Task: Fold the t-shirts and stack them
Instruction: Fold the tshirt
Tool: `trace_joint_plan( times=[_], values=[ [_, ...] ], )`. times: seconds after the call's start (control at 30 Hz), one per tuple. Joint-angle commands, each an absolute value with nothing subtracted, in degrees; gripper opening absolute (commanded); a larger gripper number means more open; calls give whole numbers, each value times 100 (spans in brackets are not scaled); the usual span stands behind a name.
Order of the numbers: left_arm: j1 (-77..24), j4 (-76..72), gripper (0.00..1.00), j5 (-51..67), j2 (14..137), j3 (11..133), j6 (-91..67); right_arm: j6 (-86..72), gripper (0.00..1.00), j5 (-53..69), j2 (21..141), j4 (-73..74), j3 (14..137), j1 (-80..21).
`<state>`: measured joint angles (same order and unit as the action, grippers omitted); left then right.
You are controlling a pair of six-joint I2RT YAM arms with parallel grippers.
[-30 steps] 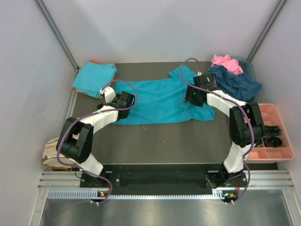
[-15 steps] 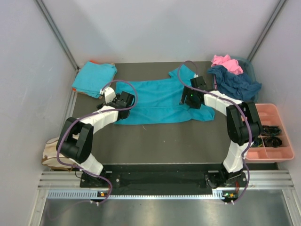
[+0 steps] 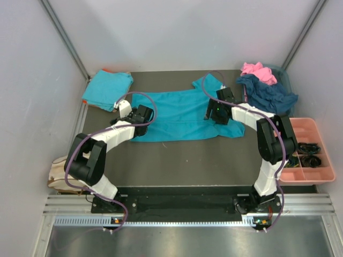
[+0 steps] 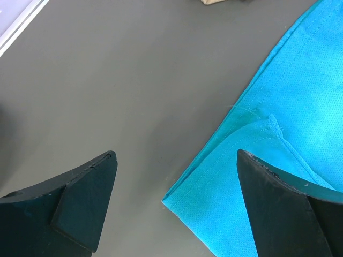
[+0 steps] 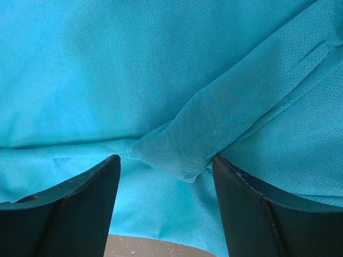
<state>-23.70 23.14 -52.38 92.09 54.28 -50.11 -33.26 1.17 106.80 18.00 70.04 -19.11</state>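
A turquoise t-shirt [image 3: 177,115] lies spread flat on the dark table. A second teal t-shirt [image 3: 109,88] sits folded at the back left corner. Pink [image 3: 258,71] and navy [image 3: 268,93] t-shirts lie crumpled at the back right. My left gripper [image 3: 143,114] is open and low over the spread shirt's left edge. In the left wrist view, a hemmed corner of the shirt [image 4: 214,214] lies between the fingers of the left gripper [image 4: 177,154]. My right gripper [image 3: 217,112] is open over the shirt's right side. Its fingers [image 5: 166,158] straddle a folded flap of cloth [image 5: 187,150].
A pink compartment tray [image 3: 316,126] with dark small items stands at the right edge of the table. A beige bundle [image 3: 58,171] lies off the table's left side. Grey walls close in the back and both sides.
My right gripper has slid left, further in over the spread shirt. The left arm has not moved.
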Motion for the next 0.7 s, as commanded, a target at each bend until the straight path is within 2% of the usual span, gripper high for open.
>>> trace_joint_plan(
  times=[0.0,0.67],
  values=[
    [-2347,2329,97,-5361,9088,5423,-5098,-3358,70,27,10530,1784,7032,-2039],
    [-2347,2390,97,-5335,9176,5441,-5150,-3401,70,18,10573,1749,6899,-2136]
  ],
)
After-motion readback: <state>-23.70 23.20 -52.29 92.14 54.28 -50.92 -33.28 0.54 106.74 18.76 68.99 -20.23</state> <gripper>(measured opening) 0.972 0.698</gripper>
